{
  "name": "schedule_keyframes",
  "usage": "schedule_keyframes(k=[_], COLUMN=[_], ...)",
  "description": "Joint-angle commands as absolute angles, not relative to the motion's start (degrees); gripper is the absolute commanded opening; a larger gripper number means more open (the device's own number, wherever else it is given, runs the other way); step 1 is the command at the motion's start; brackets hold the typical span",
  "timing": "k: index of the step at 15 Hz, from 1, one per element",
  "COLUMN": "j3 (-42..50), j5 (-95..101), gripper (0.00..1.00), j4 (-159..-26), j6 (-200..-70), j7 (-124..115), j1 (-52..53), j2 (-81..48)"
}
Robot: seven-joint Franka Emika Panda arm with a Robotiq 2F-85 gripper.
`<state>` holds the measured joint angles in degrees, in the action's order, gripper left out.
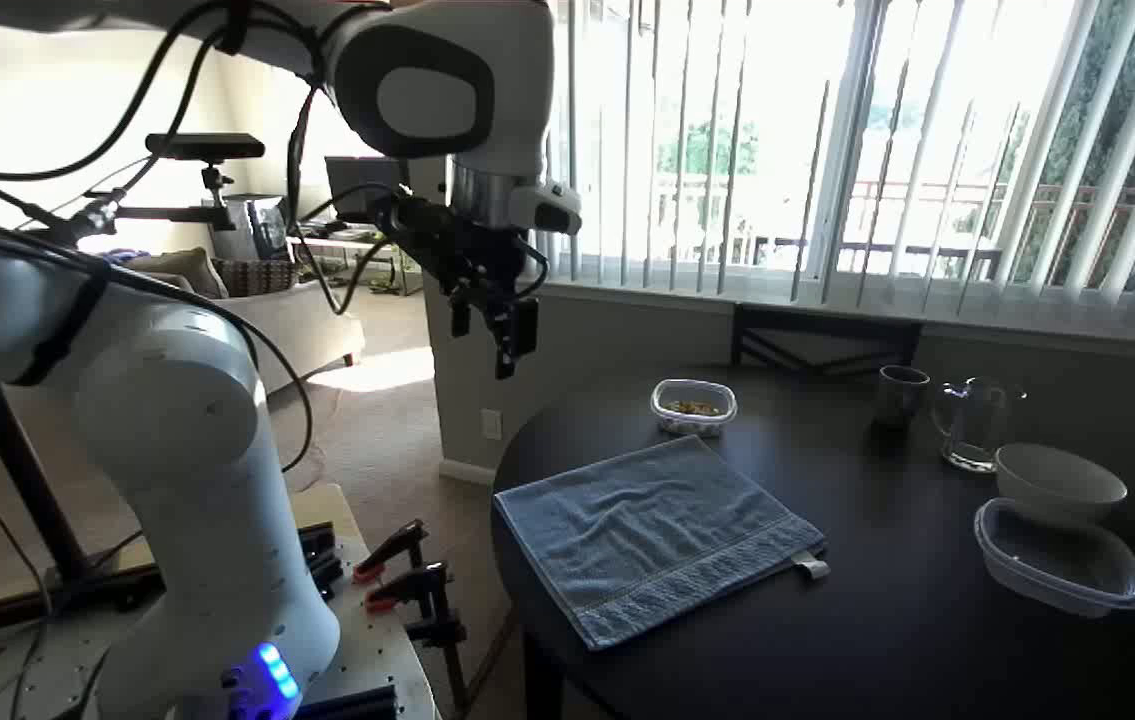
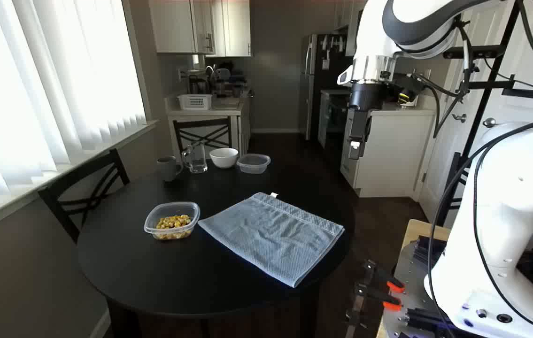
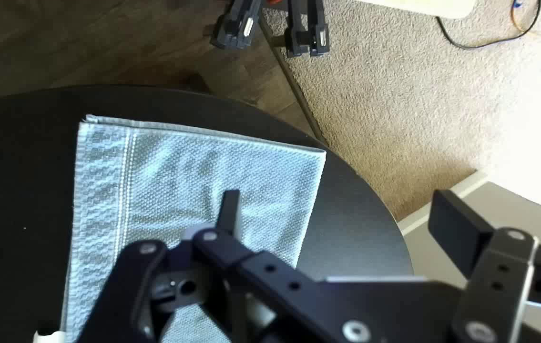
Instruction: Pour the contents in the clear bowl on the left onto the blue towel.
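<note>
Clear bowl (image 2: 172,210): seen furthest left on the desk (image 2: 163,281) in an exterior view, placed in from the edge by the window blinds (image 2: 50,94); upright and ungripped, with grasp and lift left to be done.
Contents (image 2: 173,222): yellowish pieces, seen inside the clear bowl; the pour is judged not to have been started.
Mug (image 2: 168,170), glass pitcher (image 2: 197,159), white bowl (image 2: 224,158), plastic container (image 2: 253,169): ranged near the desk's far edge in that view; judged not to be needed.
Blue towel (image 2: 273,234): laid flat, slightly wrinkled, just beside the clear bowl — whether they touch cannot be told — and stretched towards the edge nearest the robot arm (image 2: 524,178); no pieces are seen on it, so carrying and tipping are left.
Fingers (image 3: 458,233): held high near that same edge, well apart from the clear bowl; parted wide in the wrist view, nothing gripped. The task is judged to be at its very start, with the reach next to be made.
</note>
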<state>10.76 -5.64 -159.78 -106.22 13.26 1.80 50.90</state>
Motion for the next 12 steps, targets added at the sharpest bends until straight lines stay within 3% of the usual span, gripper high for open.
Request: schedule_keyframes(k=[1,9,12], j3=[10.1,9.3,-0.3], j5=[-6.2,-5.9,-7.2], gripper=[1.00,1.00,1.00], j4=[-159.9,-159.7,-153.6], j6=[-106.1,-106.1,-108.0], j7=[13.8,13.1,7.7], j1=[1.0,1.0,6.5], j2=[50.7,50.6,45.8])
